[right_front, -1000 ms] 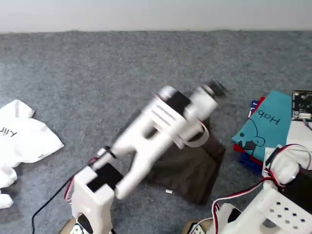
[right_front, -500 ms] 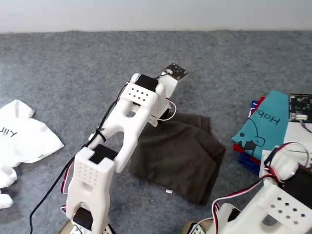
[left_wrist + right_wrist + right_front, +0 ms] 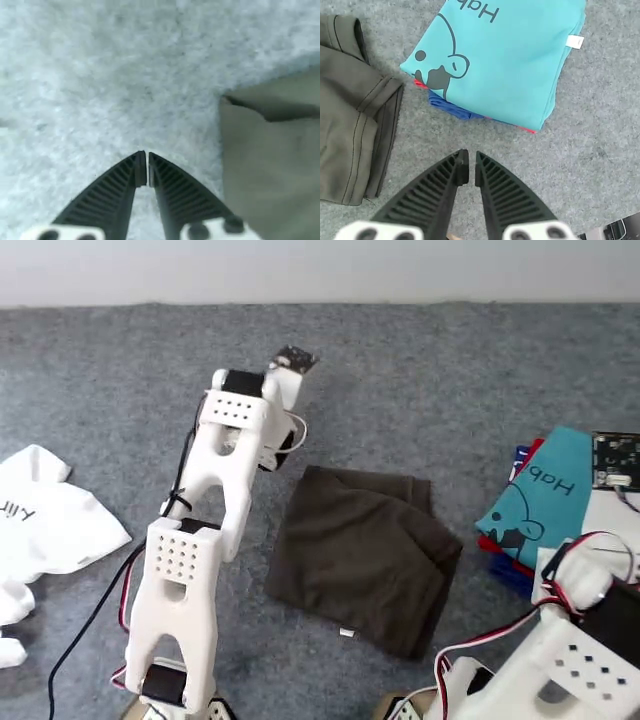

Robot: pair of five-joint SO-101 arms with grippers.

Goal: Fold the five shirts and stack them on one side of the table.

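**Operator:** What is lying around the arms from above?

**Spotter:** In the high view, your left arm (image 3: 225, 470) is stretching out across the grey table (image 3: 450, 370), just beside the folded dark shirt (image 3: 365, 550) that is lying in the middle. A crumpled white shirt (image 3: 50, 515) is sitting at the table's left edge, well apart from it. At the right edge, the teal shirt (image 3: 545, 500) is topping a stack, and your right arm (image 3: 580, 640) is standing at the near corner beside that stack. Bare surface is running along the far side up to the wall (image 3: 320, 270).

**Operator:** And from the left wrist?

**Spotter:** Your left gripper (image 3: 142, 170) is hanging over bare surface with its fingers pressed together, gripping nothing. The dark shirt's corner is lying just beside it, not touching. More of the grey table is spreading out on the other side.

**Operator:** The right wrist?

**Spotter:** Your right gripper (image 3: 468, 167) is hovering over a bare strip between the dark shirt and the stack, its fingers closed on nothing. Under the teal shirt, a red shirt (image 3: 422, 84) and a blue shirt (image 3: 452, 107) are peeking out at the edges. The dark shirt's hemmed fold is lying near the stack, leaving you only a narrow gap.
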